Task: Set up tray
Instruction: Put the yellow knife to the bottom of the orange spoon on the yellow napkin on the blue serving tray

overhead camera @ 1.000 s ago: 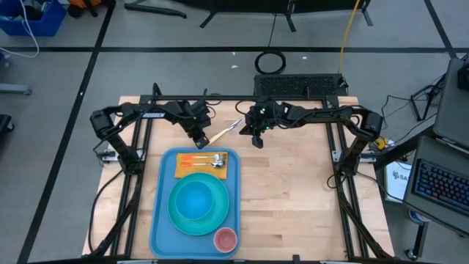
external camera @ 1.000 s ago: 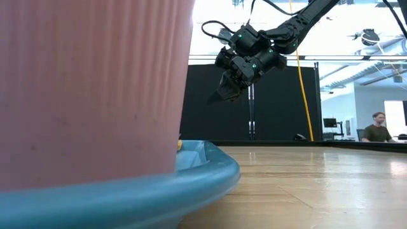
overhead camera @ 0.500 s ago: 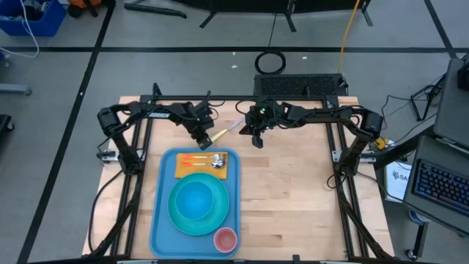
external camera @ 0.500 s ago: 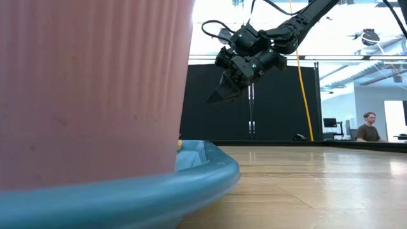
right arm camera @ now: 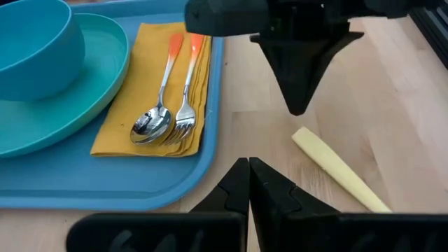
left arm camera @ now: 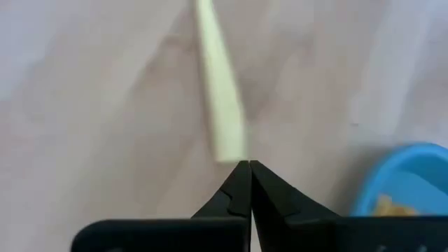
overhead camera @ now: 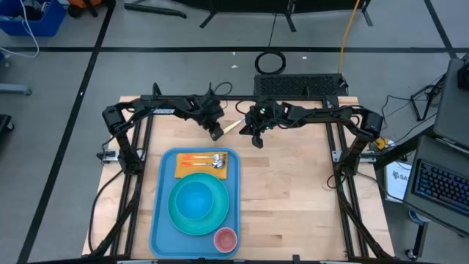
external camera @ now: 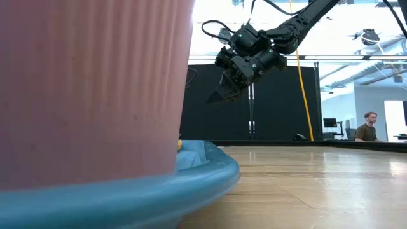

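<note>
The tray [overhead camera: 162, 220], in the lower left of centre of the high view, already carries plate, bowl, napkin, cutlery and cup. Above it, the left gripper [overhead camera: 215, 133] is clenched on nothing beside a pale stick [overhead camera: 229, 127]; the jaws should be opened and lowered astride it. Further right, the right gripper [overhead camera: 256, 139] hangs clenched, empty. The right wrist view shows spoon [right arm camera: 155, 110] and fork [right arm camera: 184, 115] most clearly.

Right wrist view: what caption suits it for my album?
Spoon and fork on a napkin in the tray.
</note>
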Action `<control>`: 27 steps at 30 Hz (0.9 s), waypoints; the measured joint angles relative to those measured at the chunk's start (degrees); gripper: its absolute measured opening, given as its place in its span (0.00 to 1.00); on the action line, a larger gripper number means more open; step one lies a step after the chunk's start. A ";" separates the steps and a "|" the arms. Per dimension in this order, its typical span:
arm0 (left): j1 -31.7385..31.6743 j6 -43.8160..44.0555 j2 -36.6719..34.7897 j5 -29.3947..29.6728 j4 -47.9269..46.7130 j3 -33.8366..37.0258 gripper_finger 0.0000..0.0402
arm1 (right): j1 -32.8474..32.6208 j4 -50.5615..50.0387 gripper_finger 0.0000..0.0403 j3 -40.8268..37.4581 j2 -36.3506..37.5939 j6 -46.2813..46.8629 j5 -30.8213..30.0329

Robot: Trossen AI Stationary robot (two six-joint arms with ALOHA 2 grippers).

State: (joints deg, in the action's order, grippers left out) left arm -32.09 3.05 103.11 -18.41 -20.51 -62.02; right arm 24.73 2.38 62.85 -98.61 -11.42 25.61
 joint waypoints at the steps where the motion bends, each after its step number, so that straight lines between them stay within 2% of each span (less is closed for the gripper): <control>1: 0.28 0.04 -0.06 0.27 -0.16 -0.32 0.00 | 0.00 -0.03 0.00 0.00 0.00 0.22 0.00; 13: 3.05 -2.56 -0.09 1.96 -4.32 -1.03 0.01 | 0.02 -0.45 0.00 0.00 0.00 -1.50 -0.10; 17: 4.28 -3.22 -0.09 2.67 -3.73 -0.97 0.01 | 0.40 -0.42 0.00 0.00 0.00 -0.45 -6.03; 20: 5.29 -2.87 -2.03 3.78 0.73 1.46 0.01 | 0.78 -0.07 0.00 0.00 0.00 0.98 -14.01; 22: 5.68 -2.80 -4.59 4.03 4.67 4.12 0.01 | 0.89 0.89 0.00 0.00 0.00 2.76 -17.18; 24: 5.63 -2.21 -8.54 4.09 8.14 7.83 0.01 | 0.99 2.53 0.00 0.00 0.00 4.35 -18.27; 27: 5.65 0.88 -15.54 4.13 16.32 13.79 0.01 | 1.11 3.97 0.00 0.00 0.00 5.78 -16.71</control>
State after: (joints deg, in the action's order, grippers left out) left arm -26.44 3.93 87.57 -14.27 -4.18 -48.23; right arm 25.84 6.35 62.85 -98.61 -5.65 8.90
